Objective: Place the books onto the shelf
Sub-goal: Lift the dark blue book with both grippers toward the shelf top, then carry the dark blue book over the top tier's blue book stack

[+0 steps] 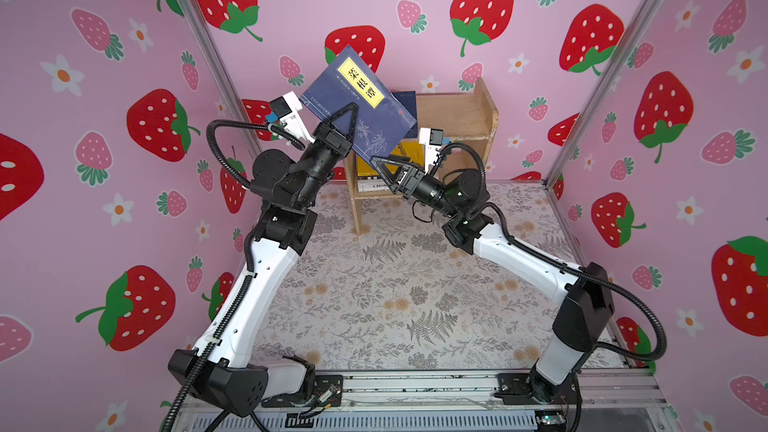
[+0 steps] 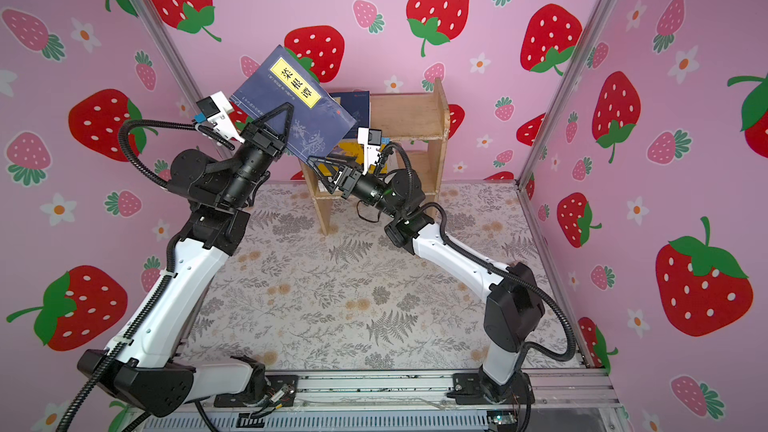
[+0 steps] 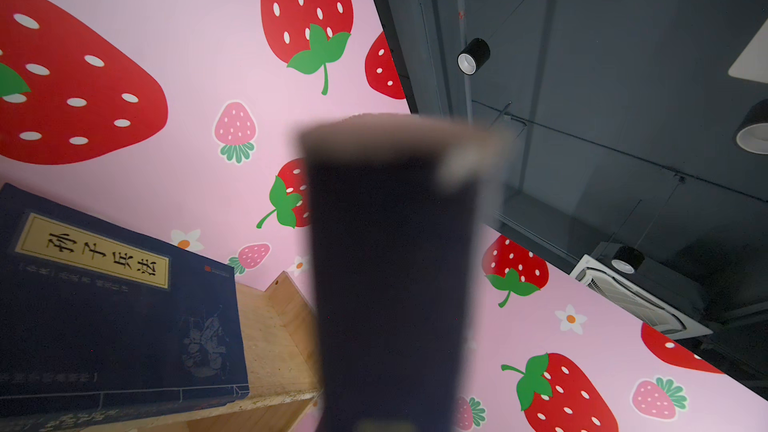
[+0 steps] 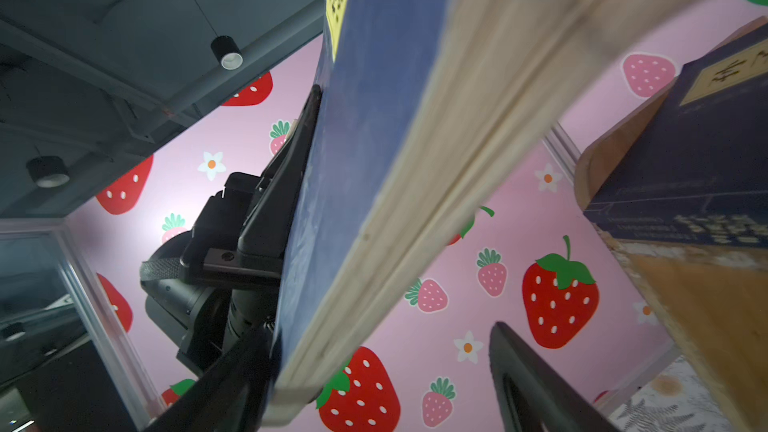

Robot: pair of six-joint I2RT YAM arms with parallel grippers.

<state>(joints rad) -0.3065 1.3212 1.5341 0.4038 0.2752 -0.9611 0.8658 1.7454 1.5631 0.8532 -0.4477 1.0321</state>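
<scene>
The book (image 1: 386, 118) is pinched aloft before the shelf (image 1: 478, 114) by the left gripper (image 1: 351, 112); the right gripper's (image 1: 380, 170) jaws are spread about its lower edge. It is judged light and floppy, so a spine-side hold is advised.

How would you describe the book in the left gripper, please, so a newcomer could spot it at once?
Find the wooden shelf at the back wall. Up in the air at its left end, the left gripper clamps a navy book, tilted. The other navy book stands on the shelf's top tier; only this one is off the shelf.
</scene>
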